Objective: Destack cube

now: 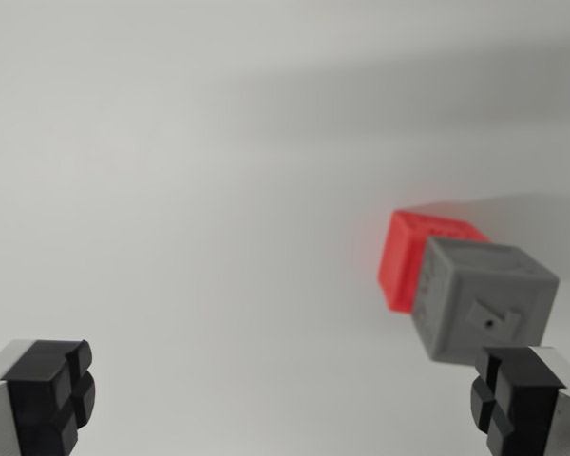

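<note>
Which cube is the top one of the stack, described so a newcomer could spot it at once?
Look over the plain white surface toward the wrist view's right, just above the right gripper finger. Two cubes sit together there; the top one is the grey cube, nearest the camera, with a small raised mark on its face. Its neighbour, the red cube, sits partly hidden behind it.

Grey cube [484,299], red cube [413,256], white table [171,190]
</note>
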